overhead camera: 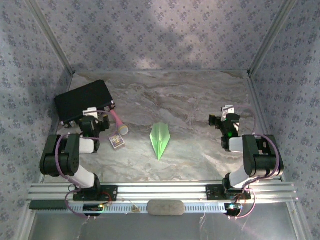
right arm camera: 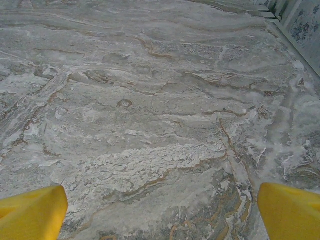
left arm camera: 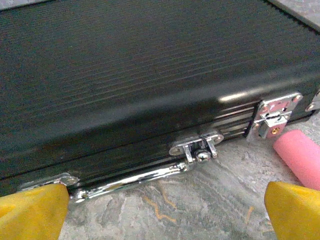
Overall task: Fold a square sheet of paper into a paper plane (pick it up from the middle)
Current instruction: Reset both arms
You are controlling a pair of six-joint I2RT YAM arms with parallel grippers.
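**Paper plane folded, lying free between two open grippers**

Paper plane is seen flat on the table, approx. midway between the arms. It lies well to the right of the L gripper and well to the left of the R gripper. It is touched by neither. Shape is a slim green dart w/ centre crease, and the sharp tip is pointed toward the arm bases. Folding is judged done, since no flat square is left and no crease looks half-made.

L gripper: jaws are spread wide and nothing is held. Directly ahead of it the black box is seen, latch side and chrome handle facing the jaws. The pink cylinder lies just ahead-right of the right jaw, beside the box. A small card box sits near this gripper, on its plane side. None of these is needed for the task.

R gripper: jaws are also spread wide and empty, w/ bare marble table ahead of them.

Both arms are at the sides, the left one still moving, prob. so the finished plane is left unobstructed and undisturbed. Wide-open jaws fit a released, completed item. No further grasp is judged necessary. Main risk: a light dart is easily shifted if an arm is swept across the middle.
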